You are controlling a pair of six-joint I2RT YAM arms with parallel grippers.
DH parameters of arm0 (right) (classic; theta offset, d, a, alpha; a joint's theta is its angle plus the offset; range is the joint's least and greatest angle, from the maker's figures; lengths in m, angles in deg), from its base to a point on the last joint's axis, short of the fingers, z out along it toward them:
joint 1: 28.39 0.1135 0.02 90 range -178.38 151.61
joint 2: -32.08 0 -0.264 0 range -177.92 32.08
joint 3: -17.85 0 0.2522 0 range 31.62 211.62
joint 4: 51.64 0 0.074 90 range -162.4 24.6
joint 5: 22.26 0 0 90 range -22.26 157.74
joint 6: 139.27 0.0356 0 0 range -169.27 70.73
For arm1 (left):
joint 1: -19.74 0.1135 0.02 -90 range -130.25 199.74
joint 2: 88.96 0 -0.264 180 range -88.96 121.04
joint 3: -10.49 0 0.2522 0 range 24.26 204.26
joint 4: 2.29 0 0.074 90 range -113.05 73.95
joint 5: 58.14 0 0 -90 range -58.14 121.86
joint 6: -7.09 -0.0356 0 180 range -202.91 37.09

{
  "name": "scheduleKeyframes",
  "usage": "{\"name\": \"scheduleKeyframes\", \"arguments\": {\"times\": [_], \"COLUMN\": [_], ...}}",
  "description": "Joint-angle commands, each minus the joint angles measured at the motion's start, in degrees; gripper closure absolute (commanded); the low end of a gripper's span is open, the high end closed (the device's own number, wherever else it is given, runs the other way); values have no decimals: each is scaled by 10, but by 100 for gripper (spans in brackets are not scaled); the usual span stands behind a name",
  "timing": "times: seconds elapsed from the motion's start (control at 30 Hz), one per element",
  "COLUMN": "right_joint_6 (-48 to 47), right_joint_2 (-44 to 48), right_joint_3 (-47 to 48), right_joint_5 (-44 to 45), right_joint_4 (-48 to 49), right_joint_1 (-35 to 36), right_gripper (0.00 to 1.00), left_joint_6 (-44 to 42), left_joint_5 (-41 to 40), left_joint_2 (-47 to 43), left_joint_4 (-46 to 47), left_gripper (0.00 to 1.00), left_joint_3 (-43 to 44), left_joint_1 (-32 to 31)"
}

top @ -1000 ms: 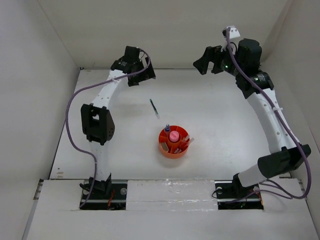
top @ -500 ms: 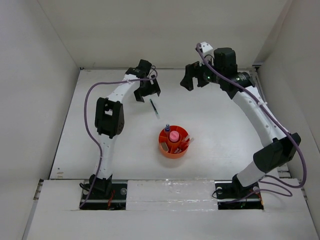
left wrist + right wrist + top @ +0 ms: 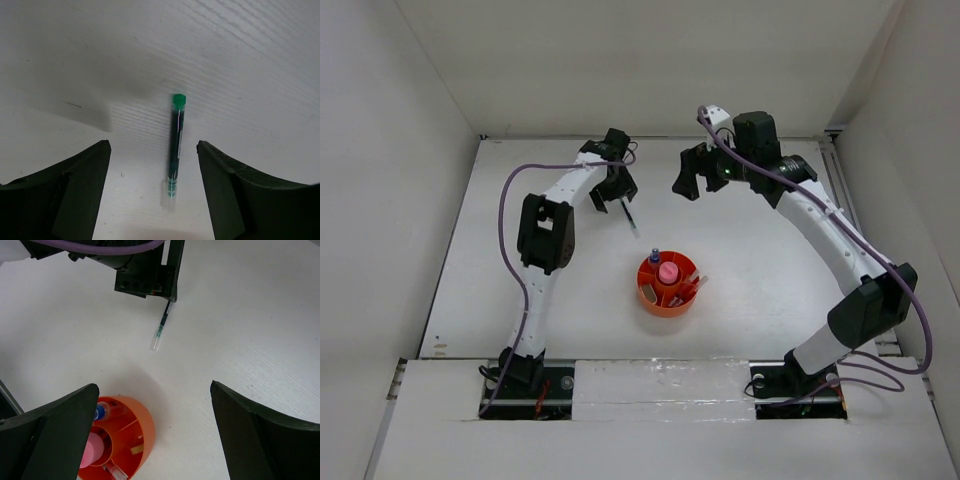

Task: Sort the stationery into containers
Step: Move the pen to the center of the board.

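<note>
A dark green pen [image 3: 175, 145] with a green cap lies flat on the white table. My left gripper [image 3: 152, 150] is low over it with its jaws open. One finger stands on each side of the pen's green-capped end, and neither touches it. From above, the left gripper [image 3: 619, 198] covers the pen's [image 3: 632, 222] far end. The orange organiser tray [image 3: 645, 295] sits mid-table, with a pink tube [image 3: 668, 272] in its central cup and a blue-capped bottle [image 3: 654, 258] in an outer compartment. My right gripper [image 3: 695, 182] hangs open and empty above the table, right of the pen.
In the right wrist view, the right gripper [image 3: 155, 390] looks down on the tray's wall [image 3: 147, 432], the pen [image 3: 161, 330] and the left gripper's black body [image 3: 145, 275]. White walls enclose the table at the back and on both sides.
My left arm has come down over the pen, and its jaws have narrowed. My right arm has moved left and lower, toward the table's middle.
</note>
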Motion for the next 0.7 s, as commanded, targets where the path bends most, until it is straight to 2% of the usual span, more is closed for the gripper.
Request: {"name": "scheduleKeyframes", "arguments": {"times": [0.0, 0.13, 0.67], "right_joint_6": [2, 2, 12], "right_joint_2": [30, 30, 30], "right_joint_3": [-5, -5, -10], "right_joint_5": [-14, -19, -35], "right_joint_4": [38, 43, 49], "right_joint_1": [5, 5, 5], "right_gripper": [1, 1, 1], "left_joint_6": [22, 22, 22], "left_joint_5": [-28, -28, -33], "left_joint_2": [5, -10, -16], "left_joint_4": [-34, -20, -38], "left_gripper": [34, 34, 35], "left_joint_3": [16, -31, -36], "left_joint_1": [-10, -10, -61]}}
